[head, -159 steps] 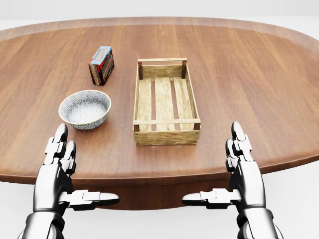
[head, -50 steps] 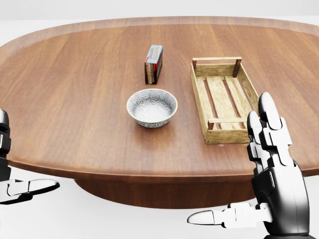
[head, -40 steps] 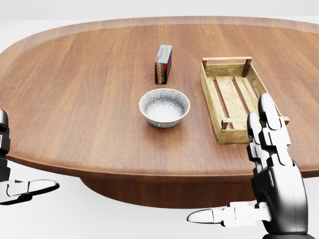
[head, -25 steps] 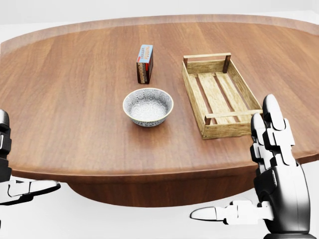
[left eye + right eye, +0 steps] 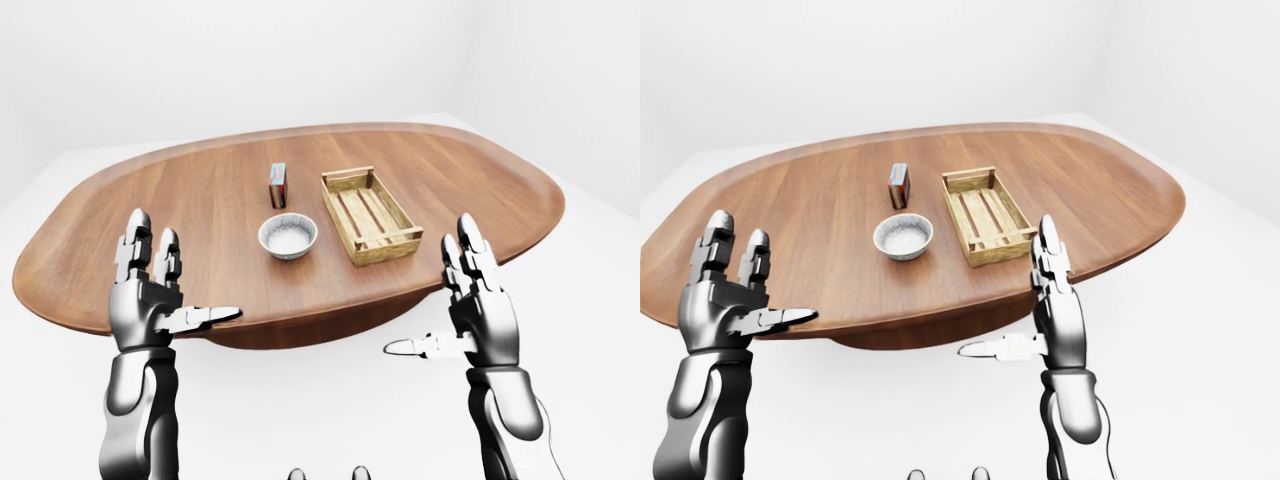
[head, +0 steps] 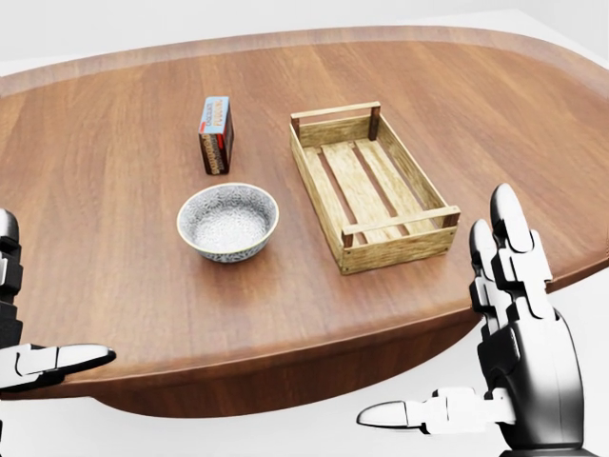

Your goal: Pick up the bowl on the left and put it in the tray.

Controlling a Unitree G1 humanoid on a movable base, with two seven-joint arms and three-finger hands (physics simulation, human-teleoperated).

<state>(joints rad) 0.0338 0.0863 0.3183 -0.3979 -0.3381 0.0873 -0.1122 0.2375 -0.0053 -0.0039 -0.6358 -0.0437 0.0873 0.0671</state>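
In the head view a grey speckled bowl [image 6: 228, 222] stands upright on the oval wooden table [image 6: 105, 209], left of centre. Right of it lies the slatted wooden tray [image 6: 371, 186], nothing inside it. Both hands hover off the table's near edge, apart from everything. My left hand [image 5: 178, 285] is open, fingers up and thumb pointing right, below and left of the bowl. My right hand [image 5: 432, 295] is open too, thumb pointing left, below the tray's near right corner.
A small red and blue box [image 6: 216, 134] stands on edge just above the bowl. The table's rim [image 6: 285, 367] runs between my hands and the objects. White floor and walls surround the table.
The whole picture has shifted: the camera moved, so bowl, box and tray slid leftwards in the head view and the tray looks more turned. Both hands stay open in place.
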